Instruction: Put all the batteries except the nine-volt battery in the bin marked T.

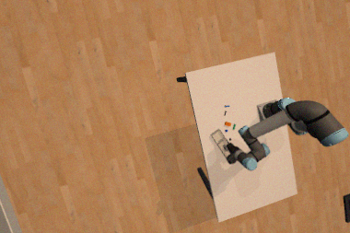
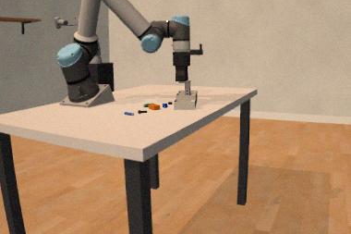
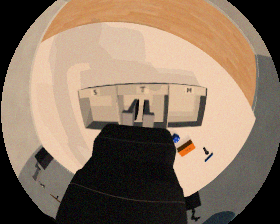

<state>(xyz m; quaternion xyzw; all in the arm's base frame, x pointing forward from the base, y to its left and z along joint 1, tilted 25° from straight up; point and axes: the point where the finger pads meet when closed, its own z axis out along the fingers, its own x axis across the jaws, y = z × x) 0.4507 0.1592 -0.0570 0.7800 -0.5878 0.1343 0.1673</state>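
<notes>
The bin marked T (image 3: 159, 92) is the middle one in a grey row of three. My gripper (image 3: 141, 105) (image 2: 187, 91) points down with its fingertips in the T bin. The fingers stand a narrow gap apart, with pale floor and nothing visible between them. An orange block with a dark end (image 3: 187, 148) (image 2: 154, 106) (image 1: 227, 123), probably the nine-volt battery, lies on the table. A green piece (image 1: 234, 127) (image 2: 148, 104) and a slim blue piece (image 3: 208, 157) (image 2: 128, 114) (image 1: 227, 106) lie near it. No battery is visible in the T bin; the fingers hide part of it.
The bin marked S (image 3: 95, 92) and the bin marked M or H (image 3: 189, 91) flank T. A small blue thing (image 3: 175, 138) (image 2: 164, 105) and a small black thing (image 2: 170, 103) (image 1: 230, 139) lie near the row. A black bolt-like piece (image 3: 206, 150) (image 2: 142, 112) lies beside the slim blue one.
</notes>
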